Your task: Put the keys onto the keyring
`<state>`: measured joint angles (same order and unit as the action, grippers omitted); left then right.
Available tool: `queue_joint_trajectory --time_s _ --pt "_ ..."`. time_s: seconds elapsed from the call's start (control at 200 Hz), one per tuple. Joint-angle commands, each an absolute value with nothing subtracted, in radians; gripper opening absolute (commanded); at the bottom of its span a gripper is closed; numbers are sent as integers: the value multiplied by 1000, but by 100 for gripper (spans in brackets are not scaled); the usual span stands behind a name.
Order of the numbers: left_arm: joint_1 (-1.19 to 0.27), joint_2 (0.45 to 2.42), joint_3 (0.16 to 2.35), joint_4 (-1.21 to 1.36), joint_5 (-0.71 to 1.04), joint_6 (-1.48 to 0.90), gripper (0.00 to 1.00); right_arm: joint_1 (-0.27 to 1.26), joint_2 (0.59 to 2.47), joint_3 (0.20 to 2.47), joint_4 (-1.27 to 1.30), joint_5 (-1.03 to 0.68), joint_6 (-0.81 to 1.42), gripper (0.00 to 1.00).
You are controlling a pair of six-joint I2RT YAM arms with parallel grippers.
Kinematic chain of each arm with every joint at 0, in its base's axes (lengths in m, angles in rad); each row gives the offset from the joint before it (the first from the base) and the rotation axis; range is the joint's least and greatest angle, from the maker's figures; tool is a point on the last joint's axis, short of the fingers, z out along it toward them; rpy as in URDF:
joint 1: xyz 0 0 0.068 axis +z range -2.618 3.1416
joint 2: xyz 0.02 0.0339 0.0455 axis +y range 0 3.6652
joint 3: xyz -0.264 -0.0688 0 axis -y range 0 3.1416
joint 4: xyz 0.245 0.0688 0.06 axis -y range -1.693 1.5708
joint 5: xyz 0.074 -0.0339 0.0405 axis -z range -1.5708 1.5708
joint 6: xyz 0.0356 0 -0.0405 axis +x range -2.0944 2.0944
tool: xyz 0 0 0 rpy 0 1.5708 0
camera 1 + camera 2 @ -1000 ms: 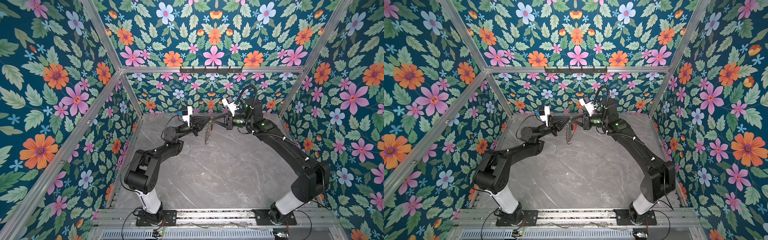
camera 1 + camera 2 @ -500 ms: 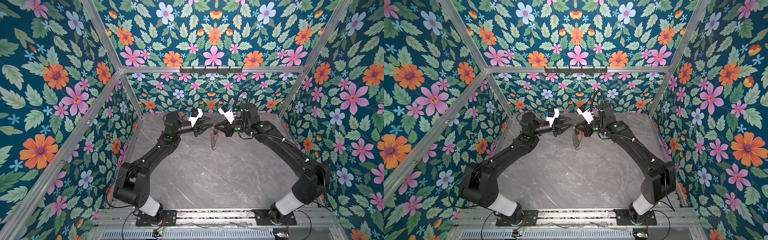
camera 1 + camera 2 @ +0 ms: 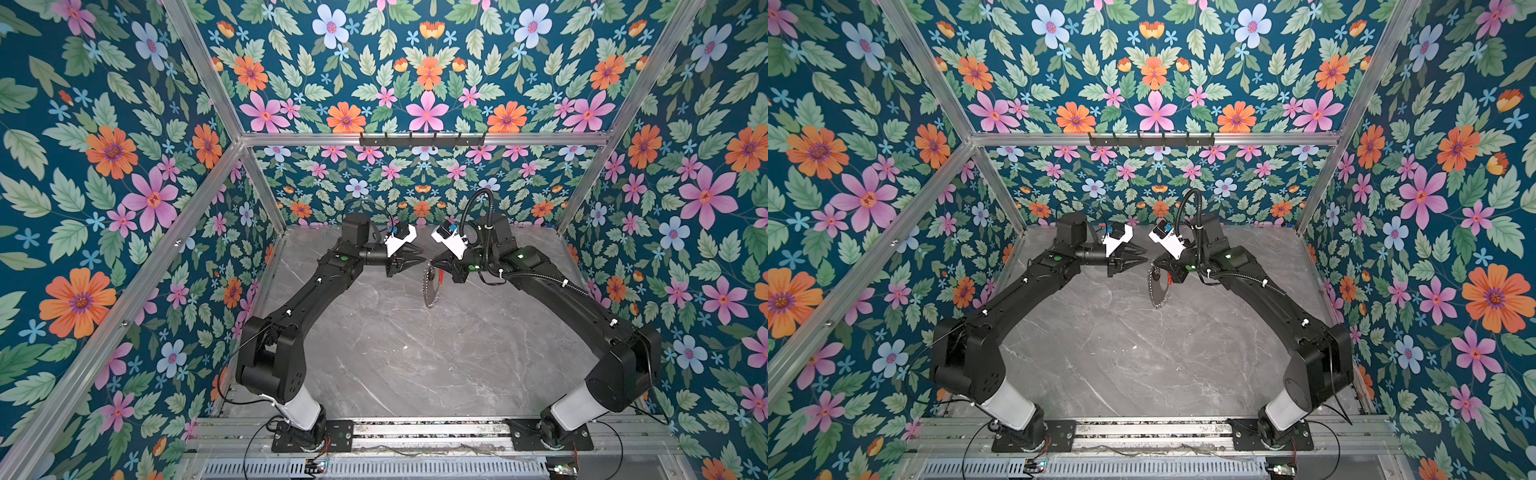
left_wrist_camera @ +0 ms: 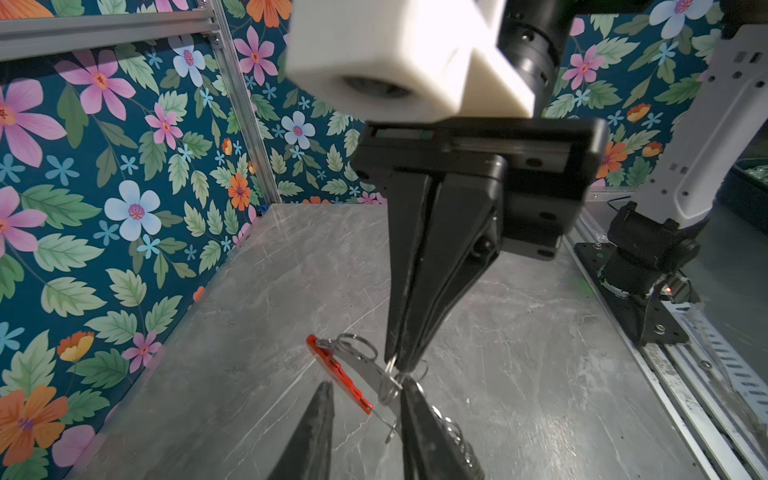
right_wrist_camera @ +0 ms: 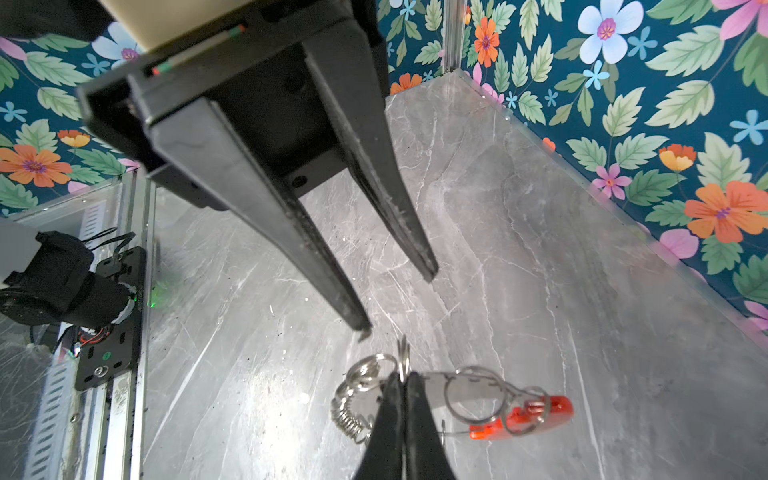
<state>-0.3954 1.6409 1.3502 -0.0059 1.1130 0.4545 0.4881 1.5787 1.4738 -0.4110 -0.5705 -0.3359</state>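
The keyring [image 3: 432, 289] [image 3: 1156, 291], a silver hoop fringed with small steel loops, hangs above the marble table. Its red bar [image 5: 523, 419] [image 4: 338, 374] lies along one arc. My right gripper [image 5: 399, 376] [image 3: 434, 262] [image 3: 1154, 266] is shut on the hoop's upper edge. My left gripper [image 4: 368, 386] [image 3: 419, 254] [image 3: 1144, 255] faces it tip to tip. It stands open, nothing between its fingers [image 5: 361, 328]. One of its fingers [image 4: 432, 436] lies against the loops, and I cannot tell if it touches them. The keys are out of view.
The grey marble table [image 3: 395, 353] is walled in by floral panels on three sides. A black hook rail [image 3: 422, 139] runs along the back crossbar. The arms' bases sit on a metal rail [image 3: 415, 428] at the front edge.
Both grippers and the hanging keyring have shifted lower in the top views. The left arm has changed pose, its forearm now stretched out further toward the back.
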Motion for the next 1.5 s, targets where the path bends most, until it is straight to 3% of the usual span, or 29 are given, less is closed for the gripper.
queue_joint_trajectory --time_s 0.0,0.355,0.55,1.495 --pt "-397 1659 1373 -34 1162 461 25 492 1572 1479 -401 -597 -356 0" --pt "-408 1689 1401 -25 1184 433 16 497 1580 1500 -405 -606 -345 0" --pt "-410 1695 1405 -23 1177 426 29 498 1572 1497 -406 -607 -347 0" --pt "-400 1672 1394 -74 1149 417 33 499 1559 1477 -388 -595 -347 0"
